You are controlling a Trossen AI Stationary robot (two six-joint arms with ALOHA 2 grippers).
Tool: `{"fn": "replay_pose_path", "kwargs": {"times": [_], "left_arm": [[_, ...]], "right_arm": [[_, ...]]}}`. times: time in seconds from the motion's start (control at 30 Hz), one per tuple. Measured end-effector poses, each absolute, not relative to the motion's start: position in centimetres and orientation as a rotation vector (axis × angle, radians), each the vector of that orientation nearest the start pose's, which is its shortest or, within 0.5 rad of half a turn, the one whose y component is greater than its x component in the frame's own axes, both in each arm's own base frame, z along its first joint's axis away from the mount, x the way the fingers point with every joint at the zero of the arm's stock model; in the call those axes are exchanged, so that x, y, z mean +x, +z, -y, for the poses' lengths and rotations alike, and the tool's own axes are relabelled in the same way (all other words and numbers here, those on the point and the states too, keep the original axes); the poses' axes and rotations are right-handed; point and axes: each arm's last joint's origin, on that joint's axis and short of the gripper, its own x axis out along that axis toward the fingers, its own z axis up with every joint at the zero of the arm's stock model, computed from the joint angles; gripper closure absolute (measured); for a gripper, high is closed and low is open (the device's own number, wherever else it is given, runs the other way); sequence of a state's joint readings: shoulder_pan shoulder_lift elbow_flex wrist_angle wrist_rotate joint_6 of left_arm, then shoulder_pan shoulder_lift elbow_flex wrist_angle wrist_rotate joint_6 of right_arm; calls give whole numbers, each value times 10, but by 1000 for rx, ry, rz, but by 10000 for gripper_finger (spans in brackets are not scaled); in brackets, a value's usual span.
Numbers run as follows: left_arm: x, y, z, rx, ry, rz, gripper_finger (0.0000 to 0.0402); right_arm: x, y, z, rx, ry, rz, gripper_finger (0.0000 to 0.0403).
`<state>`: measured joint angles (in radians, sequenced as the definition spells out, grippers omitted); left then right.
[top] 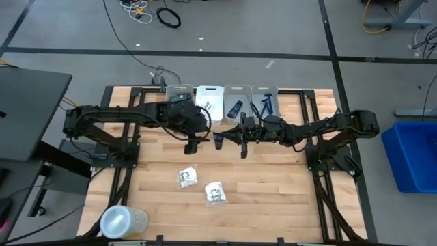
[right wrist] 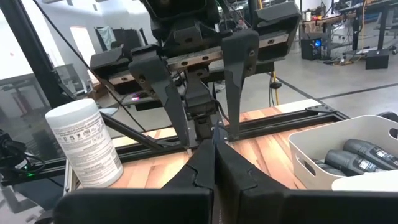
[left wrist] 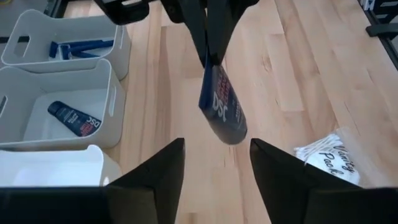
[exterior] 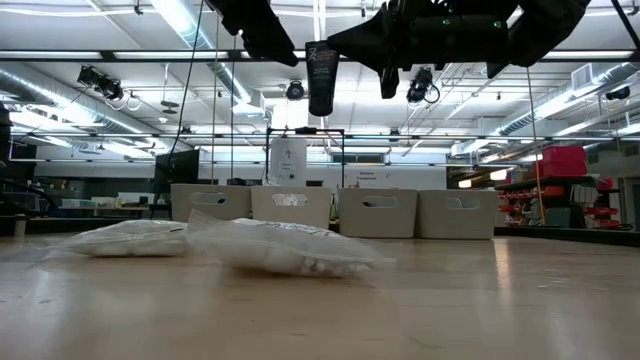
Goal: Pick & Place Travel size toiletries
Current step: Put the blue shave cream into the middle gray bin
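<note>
A dark oval tube with white print (left wrist: 222, 102) hangs in the air over the table's middle, and also shows in the low view (exterior: 321, 80). My right gripper (right wrist: 214, 152) is shut on it. My left gripper (left wrist: 217, 149) faces it, open, with a finger on either side of the tube's lower end and a gap to each. Two white crinkly packets (top: 188, 177) (top: 215, 193) lie flat on the wood nearer the front edge. Blue razors (left wrist: 81, 46) and another dark tube (left wrist: 74, 118) lie in bins. My right gripper pinches the tube's flat upper end (left wrist: 208, 53) between its two shut fingers. The fingers come level from the table's right side. The tube hangs below them, tilted a little, well clear of the table.
Four grey and white bins (top: 222, 101) stand in a row at the far edge. A white wipes canister (top: 123, 222) stands at the near left corner. Bare wood lies between the packets and the bins.
</note>
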<state>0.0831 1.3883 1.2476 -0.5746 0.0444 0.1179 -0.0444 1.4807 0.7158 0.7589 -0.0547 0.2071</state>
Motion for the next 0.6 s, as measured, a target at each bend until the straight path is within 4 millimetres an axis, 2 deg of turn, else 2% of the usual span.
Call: {"fn": "replay_pose_path", "kwargs": {"times": [0.4,0.6], "left_arm": [[290,330,-26,41,13,-700,235],[278,346,-34,33,50,-628,265]], "right_arm": [[310,242,12,193,10,3,399],[306,251,15,191,5,44,399]]}}
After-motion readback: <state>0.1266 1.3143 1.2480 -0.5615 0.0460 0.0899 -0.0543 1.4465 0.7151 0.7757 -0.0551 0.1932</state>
